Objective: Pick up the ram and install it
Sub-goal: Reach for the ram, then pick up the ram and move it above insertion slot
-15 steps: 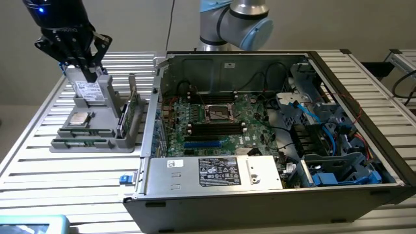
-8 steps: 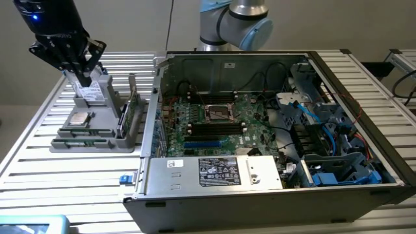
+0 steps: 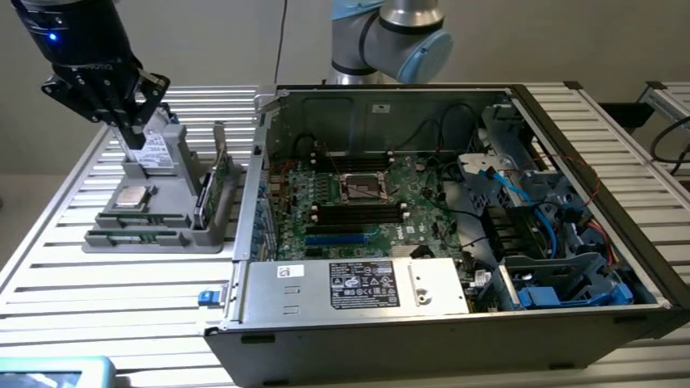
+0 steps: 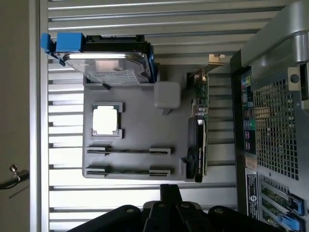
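1. Gripper [image 3: 128,133] at the exterior view's left, hovering over the ram slots at the front of the tray [image 3: 199,240]; clenched, nothing in it
2. Ram [image 3: 132,237] sits on edge in the tray's front slot, apart from the gripper, not yet picked
3. Motherboard [image 3: 367,202] to the right, well apart from the ram
4. Judgement: step is approach for the pick. It calls for jaws opened, centred over the ram and squared across its thin edge
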Controlling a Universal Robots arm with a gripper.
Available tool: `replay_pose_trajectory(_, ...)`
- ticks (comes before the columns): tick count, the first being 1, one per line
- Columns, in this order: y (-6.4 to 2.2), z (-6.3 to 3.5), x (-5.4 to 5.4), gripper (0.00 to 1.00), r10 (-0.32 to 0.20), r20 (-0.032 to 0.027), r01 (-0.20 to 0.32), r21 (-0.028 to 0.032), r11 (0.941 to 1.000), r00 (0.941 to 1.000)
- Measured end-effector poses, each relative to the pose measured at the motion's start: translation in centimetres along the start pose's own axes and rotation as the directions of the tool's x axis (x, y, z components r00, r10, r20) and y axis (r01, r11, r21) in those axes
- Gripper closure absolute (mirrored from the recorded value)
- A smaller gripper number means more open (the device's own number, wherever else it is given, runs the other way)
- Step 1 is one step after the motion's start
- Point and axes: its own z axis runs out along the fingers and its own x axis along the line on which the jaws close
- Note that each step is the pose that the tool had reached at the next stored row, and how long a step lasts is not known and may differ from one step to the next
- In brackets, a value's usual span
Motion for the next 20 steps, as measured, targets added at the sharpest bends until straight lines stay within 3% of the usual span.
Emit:
replay_pose_trajectory(3, -0.08, 0.26, 0.4, 0.89, -0.003, -0.0029, 0.003, 0.0011, 1.0, 1.0)
replay_pose_trajectory(11, -0.2, 1.37, 1.7, 0.89, -0.01, -0.0032, 0.01, 0.0075, 0.9999, 0.9999)
replay_pose_trajectory(15, -0.24, 1.96, 1.8, 0.89, -0.012, -0.0031, 0.012, 0.0081, 0.9999, 0.9999)
replay_pose_trajectory(20, -0.23, 1.96, 1.8, 0.89, -0.011, -0.0032, 0.011, 0.0082, 0.9999, 0.9999)
